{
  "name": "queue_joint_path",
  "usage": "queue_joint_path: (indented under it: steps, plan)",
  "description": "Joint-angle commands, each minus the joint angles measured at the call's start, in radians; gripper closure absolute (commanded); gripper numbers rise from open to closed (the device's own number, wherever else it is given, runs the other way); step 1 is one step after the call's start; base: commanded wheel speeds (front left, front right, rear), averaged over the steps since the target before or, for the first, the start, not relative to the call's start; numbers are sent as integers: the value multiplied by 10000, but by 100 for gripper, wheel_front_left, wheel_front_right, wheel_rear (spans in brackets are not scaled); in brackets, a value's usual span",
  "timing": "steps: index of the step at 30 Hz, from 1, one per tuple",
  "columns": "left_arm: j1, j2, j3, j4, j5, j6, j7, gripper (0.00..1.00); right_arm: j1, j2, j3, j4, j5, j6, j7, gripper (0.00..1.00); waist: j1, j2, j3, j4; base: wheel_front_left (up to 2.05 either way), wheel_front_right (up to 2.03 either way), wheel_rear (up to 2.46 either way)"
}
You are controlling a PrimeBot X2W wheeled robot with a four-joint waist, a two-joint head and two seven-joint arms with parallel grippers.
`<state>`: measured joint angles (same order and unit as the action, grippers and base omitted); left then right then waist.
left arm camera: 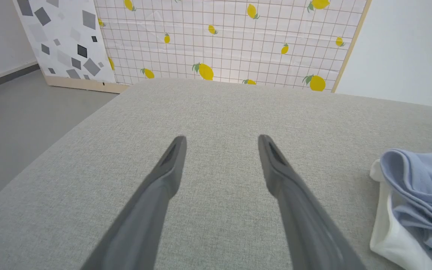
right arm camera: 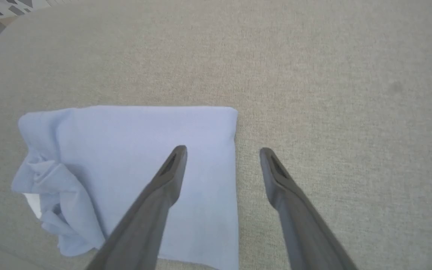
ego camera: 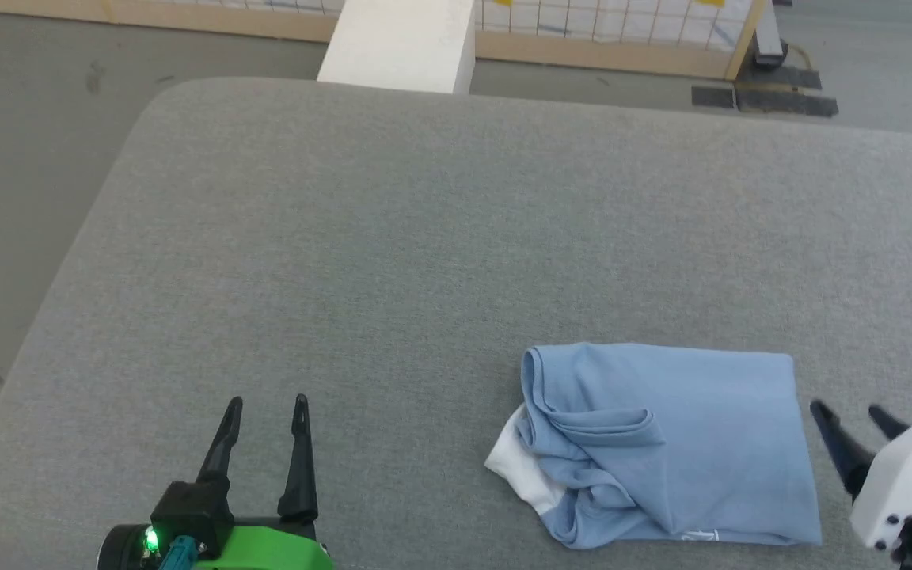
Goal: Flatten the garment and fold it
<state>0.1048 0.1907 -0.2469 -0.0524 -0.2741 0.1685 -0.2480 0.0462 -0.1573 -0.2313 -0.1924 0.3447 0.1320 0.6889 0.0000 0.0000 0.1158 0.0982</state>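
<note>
The garment (ego camera: 685,443) is a light blue shirt lying folded into a rough rectangle on the grey padded table (ego camera: 424,237), near the front right. Its left side is bunched, with white collar fabric (ego camera: 519,463) poking out. My right gripper (ego camera: 856,416) hovers open just past the garment's right edge, holding nothing; in the right wrist view the garment (right arm camera: 126,150) lies under and left of the right gripper (right arm camera: 221,152). My left gripper (ego camera: 266,408) stands open over bare table at the front left, well apart from the garment (left arm camera: 418,180), which shows at the right of the left wrist view beyond the left gripper (left arm camera: 221,140).
The table's rounded left edge (ego camera: 52,285) drops to grey floor. A white block (ego camera: 400,39) stands behind the table's far edge. Behind it runs a lemon-patterned grid panel (left arm camera: 223,37) in a wooden frame. Wide bare tabletop lies between and beyond both grippers.
</note>
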Motion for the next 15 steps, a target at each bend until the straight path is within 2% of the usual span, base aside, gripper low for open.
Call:
queue_joint_path:
  steps: [1,15]
  plan:
    - [98,80,0,-73,18,49,19,0,121,-2,29,142,-45,-13,-53,0,0,0,205,-102,0,0,0]
    - [-305,266,-228,-176,189,20,259,0,-559,-263,711,2568,422,-13,-354,0,0,0,494,177,0,0,0]
